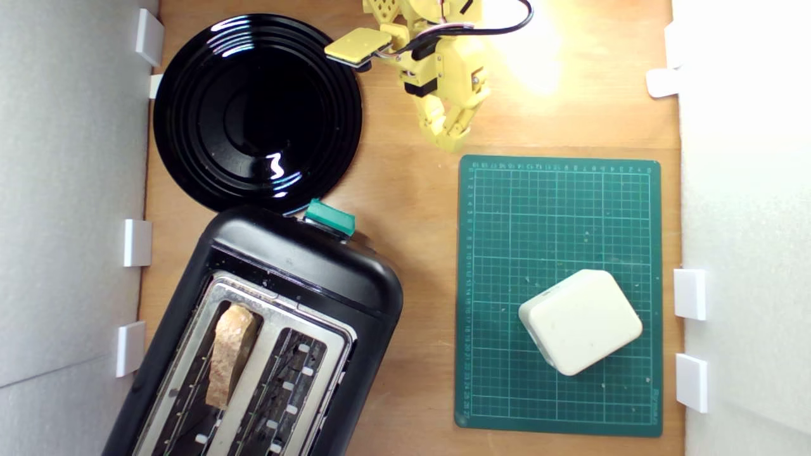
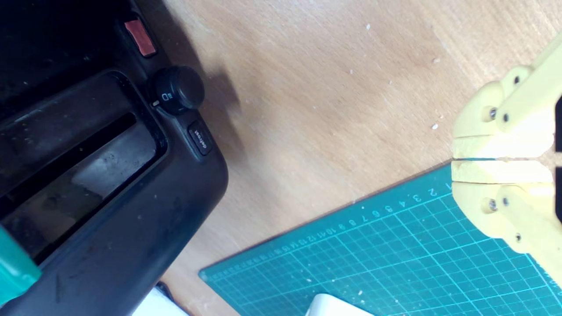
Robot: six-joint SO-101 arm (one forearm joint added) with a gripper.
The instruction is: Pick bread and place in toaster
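The arm [image 1: 443, 57] is pale yellow plastic, chunky, with small screws, black motor blocks and a black cable [image 1: 500, 26].

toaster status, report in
Gripper shut, empty, clear of toaster. Bread standing in slot on exterior view's left. Nothing in the way.

I see a black toaster [image 1: 298, 278] with a silver top plate and a green lever knob [image 1: 329, 217]. The bread [image 1: 229, 354] is pale with a tan crust. My gripper [image 1: 451, 136] is yellow. The round plate [image 1: 253, 107] is glossy black with ring lines. The cutting mat [image 1: 557, 221] is green with a pale grid, the block [image 1: 580, 320] is white, the table [image 1: 412, 190] light brown wood.
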